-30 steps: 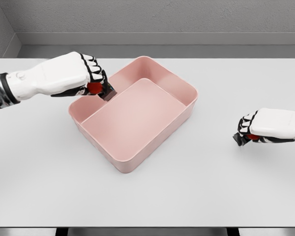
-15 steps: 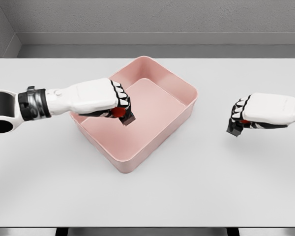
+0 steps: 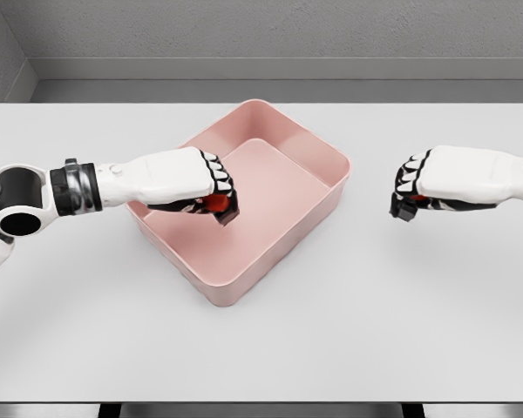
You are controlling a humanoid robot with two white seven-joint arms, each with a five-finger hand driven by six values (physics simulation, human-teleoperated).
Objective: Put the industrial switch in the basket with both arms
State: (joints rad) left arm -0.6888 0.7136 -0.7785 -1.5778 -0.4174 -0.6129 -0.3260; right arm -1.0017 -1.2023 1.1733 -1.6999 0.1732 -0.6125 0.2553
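We see the left hand [image 3: 211, 193] clamped on a red-and-black industrial switch [image 3: 216, 204] over the pink rectangular plastic basket [image 3: 318, 205]; right hand [image 3: 416, 190] grips another switch [image 3: 404, 209] above the white tabletop [image 3: 375, 331].

No text, label, brand, number or sign can be read anywhere in the head view.
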